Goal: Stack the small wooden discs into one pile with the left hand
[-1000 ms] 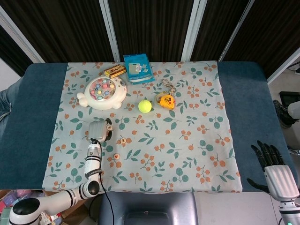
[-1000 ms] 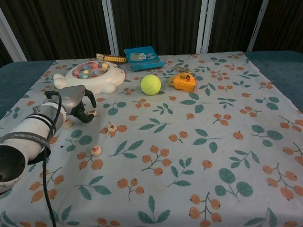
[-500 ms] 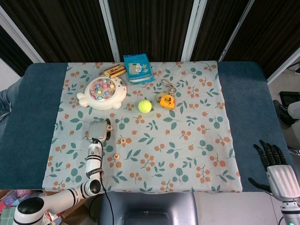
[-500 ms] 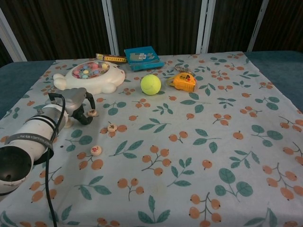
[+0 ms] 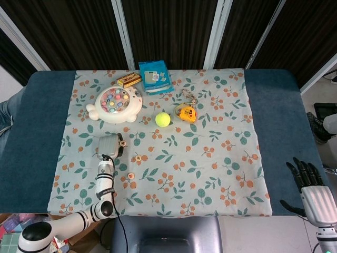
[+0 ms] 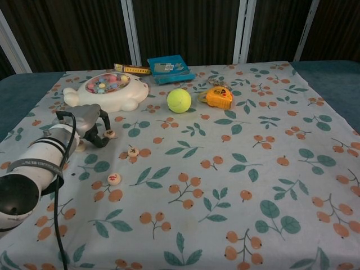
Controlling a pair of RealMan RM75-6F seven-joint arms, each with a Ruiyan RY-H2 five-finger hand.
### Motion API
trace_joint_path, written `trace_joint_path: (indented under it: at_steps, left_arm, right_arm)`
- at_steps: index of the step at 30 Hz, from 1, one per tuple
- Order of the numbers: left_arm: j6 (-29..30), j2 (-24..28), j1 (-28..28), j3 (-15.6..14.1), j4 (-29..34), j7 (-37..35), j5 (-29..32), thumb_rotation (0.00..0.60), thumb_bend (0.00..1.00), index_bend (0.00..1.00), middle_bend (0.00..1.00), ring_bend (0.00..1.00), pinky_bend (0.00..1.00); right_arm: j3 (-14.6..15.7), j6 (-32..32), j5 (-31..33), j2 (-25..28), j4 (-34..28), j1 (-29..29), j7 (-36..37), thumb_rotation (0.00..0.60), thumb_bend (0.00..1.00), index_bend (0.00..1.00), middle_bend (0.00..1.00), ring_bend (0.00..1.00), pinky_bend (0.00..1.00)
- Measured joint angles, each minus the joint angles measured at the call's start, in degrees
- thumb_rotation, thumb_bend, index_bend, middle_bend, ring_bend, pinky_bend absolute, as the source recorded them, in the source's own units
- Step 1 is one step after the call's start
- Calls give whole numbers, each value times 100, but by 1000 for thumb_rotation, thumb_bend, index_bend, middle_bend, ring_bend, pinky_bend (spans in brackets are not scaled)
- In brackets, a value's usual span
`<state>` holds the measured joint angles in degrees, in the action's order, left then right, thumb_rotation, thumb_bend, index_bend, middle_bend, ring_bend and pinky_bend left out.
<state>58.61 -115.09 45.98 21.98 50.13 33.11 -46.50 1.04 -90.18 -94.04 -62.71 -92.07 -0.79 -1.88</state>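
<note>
My left hand (image 6: 89,125) (image 5: 109,145) hovers low over the cloth at the left, fingers curled down. A small wooden disc (image 6: 109,134) (image 5: 122,142) lies right at its fingertips; whether the fingers pinch it or only touch it is unclear. Another disc (image 6: 80,146) shows partly behind the wrist. Two more discs lie apart on the cloth: one (image 6: 133,151) (image 5: 138,157) to the right and one (image 6: 113,179) (image 5: 131,174) nearer me. My right hand (image 5: 309,182) hangs off the table's right edge with fingers spread, holding nothing.
Behind the left hand stands a white fishing-game toy (image 6: 107,90). Further back lie a yellow tennis ball (image 6: 179,100), an orange tape measure (image 6: 218,96), a blue box (image 6: 169,67) and a small yellow box (image 5: 129,79). The floral cloth (image 6: 225,185) covers the table.
The left hand has drawn back slightly to the left while the disc at its fingertips stayed put. The right hand has stayed almost in place beside the table.
</note>
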Motion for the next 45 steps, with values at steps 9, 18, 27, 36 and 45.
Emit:
trace_joint_path:
  at_steps: [9,18,27,36,45]
  left_arm:
    - [168,111,-60,-35,274,-173,-241,600,390,537,1000,1000,1000]
    - [393,703,-305,-71,1378,-213,-374,600,391,537,1000,1000,1000]
    - [614,1825,-815,-268,3054,-6,-149,600,392,535,1000,1000,1000]
    - [680,2031,-1047,-647,3217,84,81,600,390,523,1000,1000,1000]
    - [656,1943,-1035,-706,2910,-69,54,600,391,513,1000,1000,1000]
  right_arm:
    - [1,7,-12,-9,0,1,-30,600,205,0,0,0,43]
    - [8,36,-22,-31,-1,8,-134,600,205,0,0,0,43]
    - [41,97,-89,-50,-22,40,-221,600,205,0,0,0,43]
    - [72,58,-159,-46,-10,31,-174,600,205,0,0,0,43]
    - [65,46,-156,-49,0,30,-149,600,205,0,0,0,43]
